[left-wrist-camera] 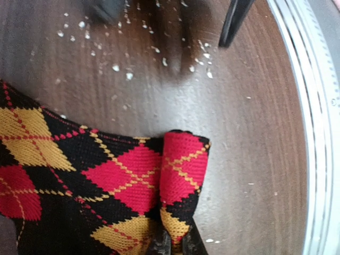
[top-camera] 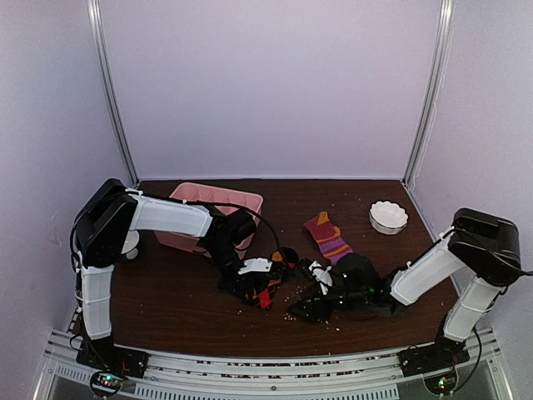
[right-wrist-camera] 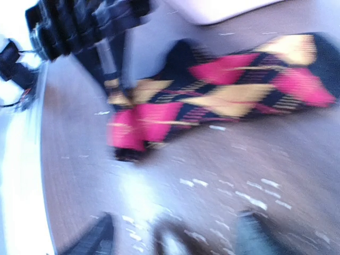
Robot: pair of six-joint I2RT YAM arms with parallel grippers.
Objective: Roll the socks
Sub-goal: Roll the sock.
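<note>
Currently: brown table point(top-camera: 166, 308), both arms reaching toward its middle front. Left arm point(top-camera: 166, 215) passes in front of the pink tray point(top-camera: 193, 194), which sits at back left. Right arm point(top-camera: 433, 267) comes in low from the right.

Argyle sock point(left-wrist-camera: 122, 175), black with red and yellow diamonds, lies flat on the table between the two grippers, just in front of the tray. One end is folded back on itself into a short flap. Left gripper point(left-wrist-camera: 172, 241): fingers pressed together, pinching that folded end at its edge. The rest of the sock runs out flat to the left in the wrist view.

Right gripper point(right-wrist-camera: 178, 234): wrist view is blurred, but the fingers read as spread, with only bare table between them. The argyle sock lies ahead of them, near but not touching.

Striped sock point(top-camera: 327, 237), purple and orange, lies apart toward the back centre, clear of both grippers. White bowl point(top-camera: 388, 217) stands at back right. Pale crumbs point(left-wrist-camera: 117, 68) are scattered over the wood beside the argyle sock.
</note>
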